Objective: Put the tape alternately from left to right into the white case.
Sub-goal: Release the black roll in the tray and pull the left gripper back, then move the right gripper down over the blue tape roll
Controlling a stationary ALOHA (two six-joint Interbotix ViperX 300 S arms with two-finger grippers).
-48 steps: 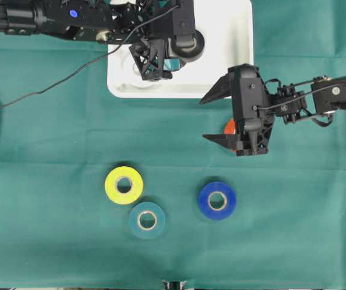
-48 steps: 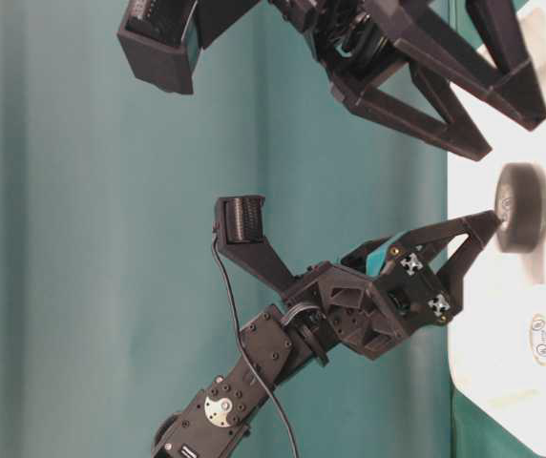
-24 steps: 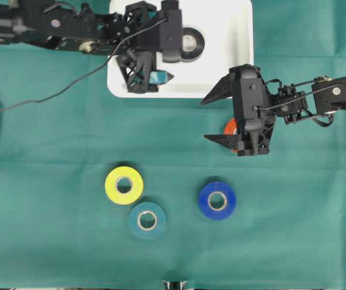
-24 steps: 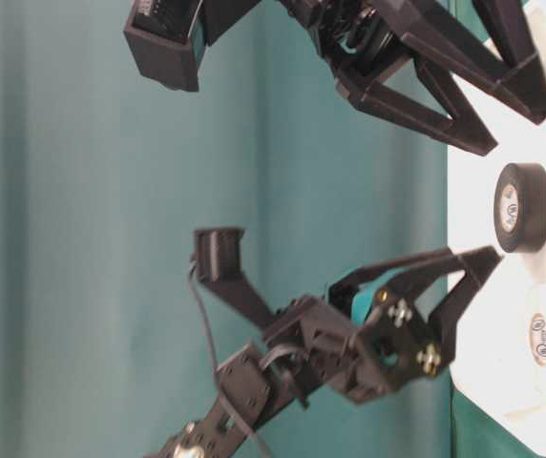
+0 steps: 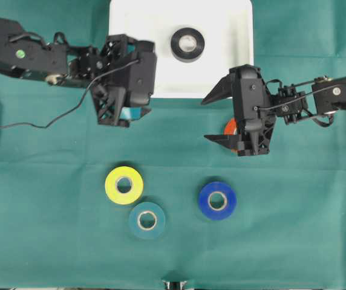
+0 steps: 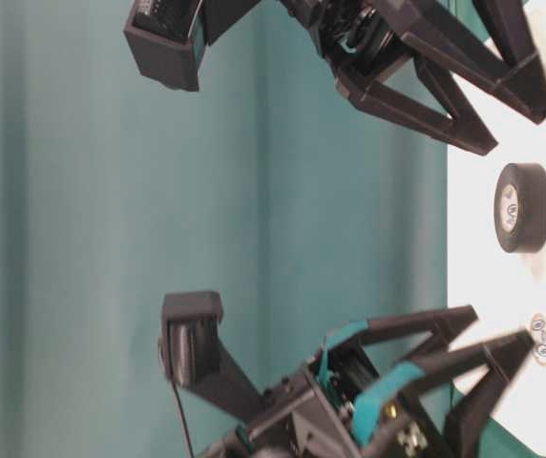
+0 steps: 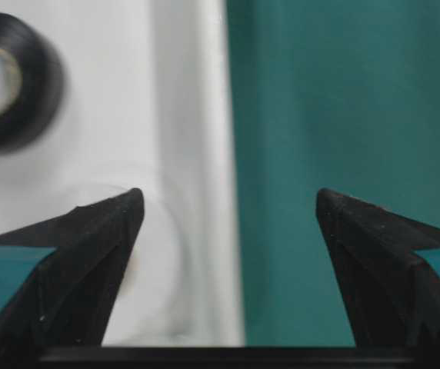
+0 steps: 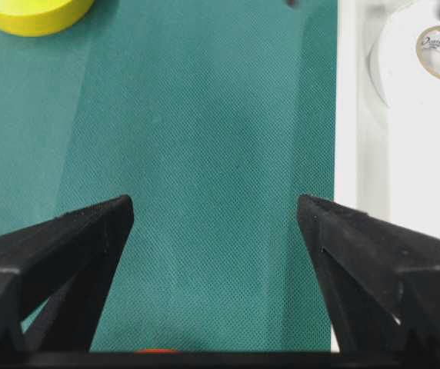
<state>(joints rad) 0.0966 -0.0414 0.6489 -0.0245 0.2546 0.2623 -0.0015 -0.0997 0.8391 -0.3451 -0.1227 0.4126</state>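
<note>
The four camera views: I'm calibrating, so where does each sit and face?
Overhead: above, facing down; both arms, white case, loose rolls.
Table-level: low and turned sideways; both grippers, black roll.
Left wrist: behind the open left gripper, over the case rim.
Right wrist: behind the open right gripper, over the cloth.
Overhead, table-level and left wrist share the black roll.

Mostly hidden beneath the right gripper (image 5: 217,118): a glossy orange-red tape roll (image 5: 229,127), only a sliver showing. Cut by the right wrist view's top edge: a yellow tape roll (image 8: 34,14). Blurred in the left wrist view: a black tape roll (image 7: 8,81).
</note>
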